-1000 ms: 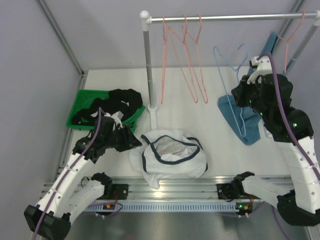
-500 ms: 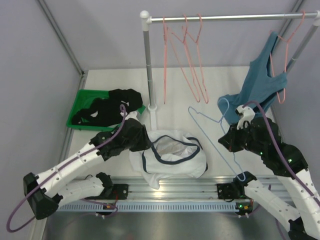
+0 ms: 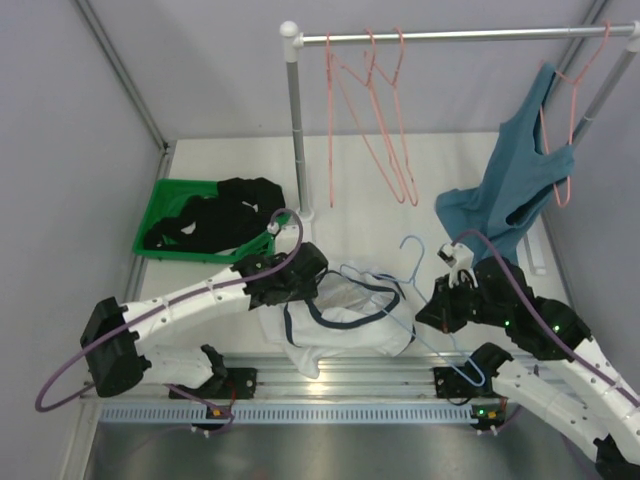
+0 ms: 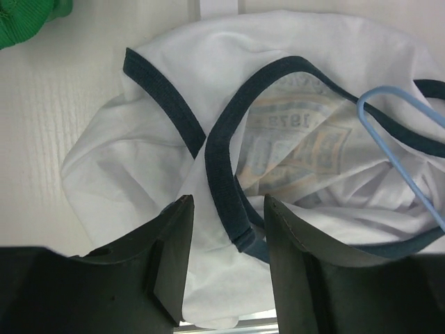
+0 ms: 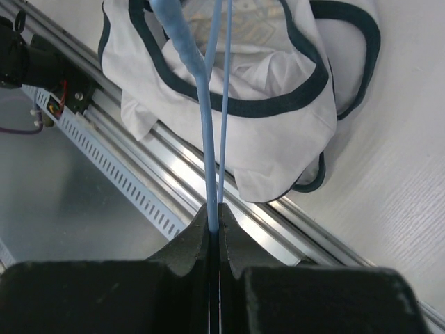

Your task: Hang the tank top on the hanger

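Tank top [image 3: 335, 335] is lying bunched at mid near edge of the table [image 3: 370, 230], neck opening facing up, hem spilling onto the front rail [image 3: 380, 375]. R gripper [image 5: 214, 221] is pinching the hanger [image 5: 202, 139], jaws pressed tight on one of its wires, and is holding it tilted over the top's right side w/ hook pointing toward the far edge. L gripper [image 4: 227, 202] is hovering over the top's left side, jaws abt half spread, navy trim running btwn them, not clamping fabric.

Two tank tops [image 3: 345, 325] [image 3: 510, 190], one blue hanger [image 5: 204, 139]
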